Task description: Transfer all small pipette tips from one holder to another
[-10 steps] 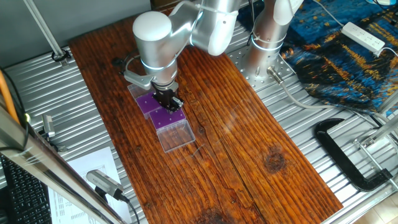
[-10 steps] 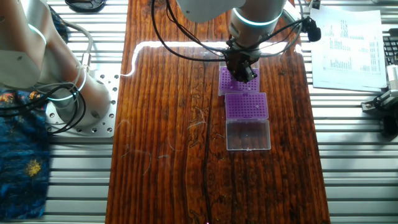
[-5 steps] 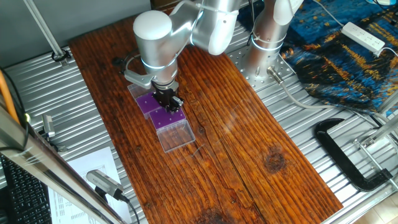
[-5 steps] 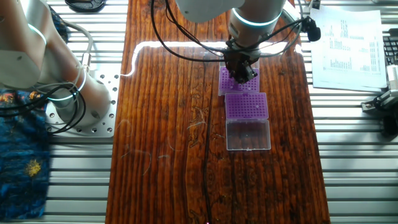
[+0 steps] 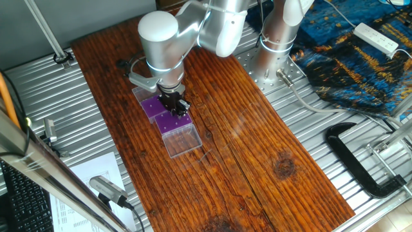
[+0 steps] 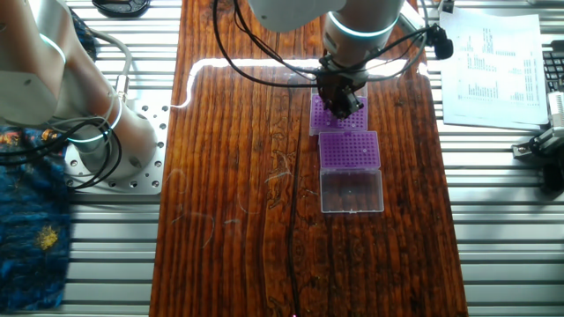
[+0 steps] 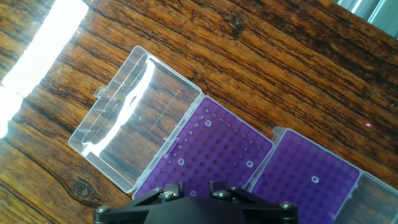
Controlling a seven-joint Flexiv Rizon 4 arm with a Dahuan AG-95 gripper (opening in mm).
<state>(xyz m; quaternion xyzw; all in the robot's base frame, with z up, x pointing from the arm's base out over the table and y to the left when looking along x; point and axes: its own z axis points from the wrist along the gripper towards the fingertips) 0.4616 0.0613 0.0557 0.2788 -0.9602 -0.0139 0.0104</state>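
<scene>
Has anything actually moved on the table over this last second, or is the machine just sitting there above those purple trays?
Nothing visibly changed. The end effector hangs over the purple holders at the same spot as in the earlier pictures, and nothing was picked up or released. Both holders, the open clear lid and the small pipette tips lie just where they were.

I count two purple holders (image 7: 214,158) (image 7: 308,180) side by side on my worktop (image 7: 298,68), each in a clear box. One open clear lid (image 7: 134,115) lies flat beside the first. Small pipette tips show as pale dots: about four in the first holder (image 7: 208,124), one in the second (image 7: 314,180). Some dots are too tiny to count surely.
</scene>
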